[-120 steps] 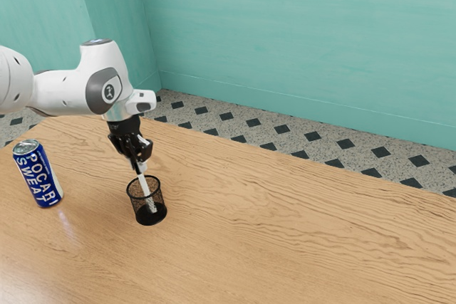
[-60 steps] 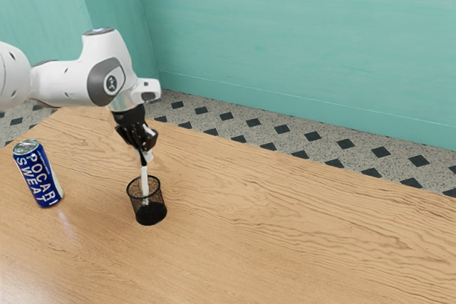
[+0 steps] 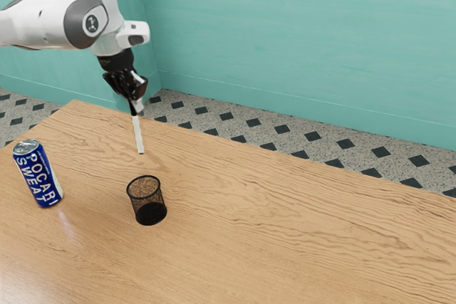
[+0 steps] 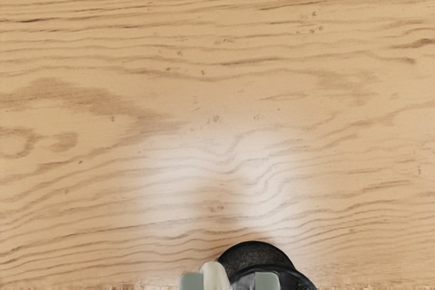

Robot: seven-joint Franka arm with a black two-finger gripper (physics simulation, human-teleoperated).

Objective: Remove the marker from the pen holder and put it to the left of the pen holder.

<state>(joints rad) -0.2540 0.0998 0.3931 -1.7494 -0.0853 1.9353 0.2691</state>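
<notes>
- the white marker (image 3: 138,137) is now hanging clear of the black mesh pen holder (image 3: 147,199); half a second ago its lower end was still sitting inside the mesh.
- the gripper (image 3: 136,107) is standing higher than it was, having drawn up and towards the exterior view's left, while the holder is staying upright in its spot on the wood-grain table (image 3: 285,247).
- for the task, this is meaning that the taking-out is done and the placing is remaining.
- the jaws are closing on the marker, one finger to each side, judging by how it is hanging in the air; in the wrist view it is showing between the pads (image 4: 192,281).
- the marker is pointing down from the fingertips, nearly upright, its free end leaning towards about half past five in the exterior view and touching nothing.
- from that free end, the holder is lying near six o'clock in the exterior view, and the blue pocari sweat can (image 3: 38,174) is standing between nine and ten o'clock of the holder, well apart.
- by the robot's own left, the goal is probably lying around twelve o'clock of the holder in the exterior view; the next move is likely calling for lowering there, with the long marker risking rolling or clipping the rim.
</notes>
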